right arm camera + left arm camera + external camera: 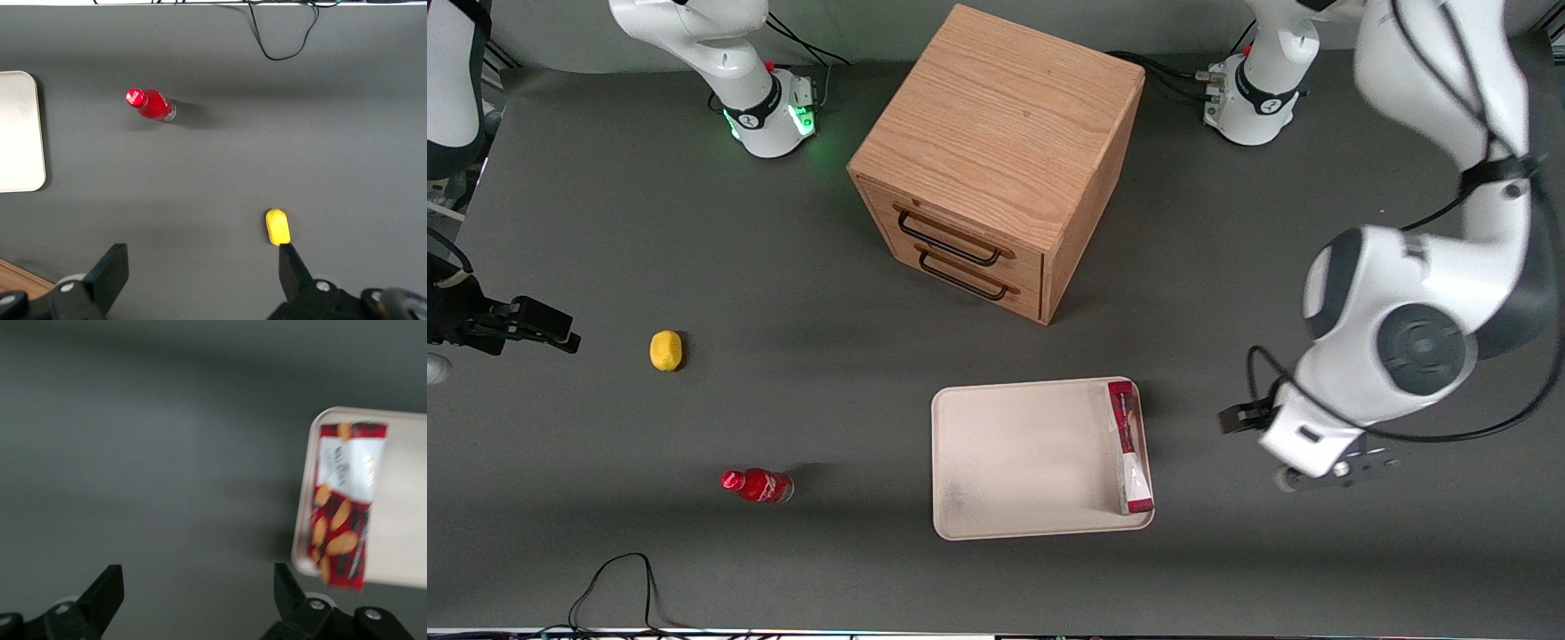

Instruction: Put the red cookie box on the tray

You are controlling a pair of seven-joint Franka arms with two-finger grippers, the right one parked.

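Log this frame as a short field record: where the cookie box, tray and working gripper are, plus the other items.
red cookie box: lies on the tray along its edge toward the working arm's end
tray: on the table in front of the drawer cabinet
gripper: open, empty, over bare table beside the tray
task state: box appears placed
other items: red bottle, yellow object, both toward the parked arm's end

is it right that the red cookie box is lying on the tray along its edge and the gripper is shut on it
Not quite. The red cookie box does lie on the tray along its edge toward the working arm, but the gripper is not shut on it. The left wrist view shows the fingers open with nothing between them, over bare table beside the tray; the front view shows it apart from the box.
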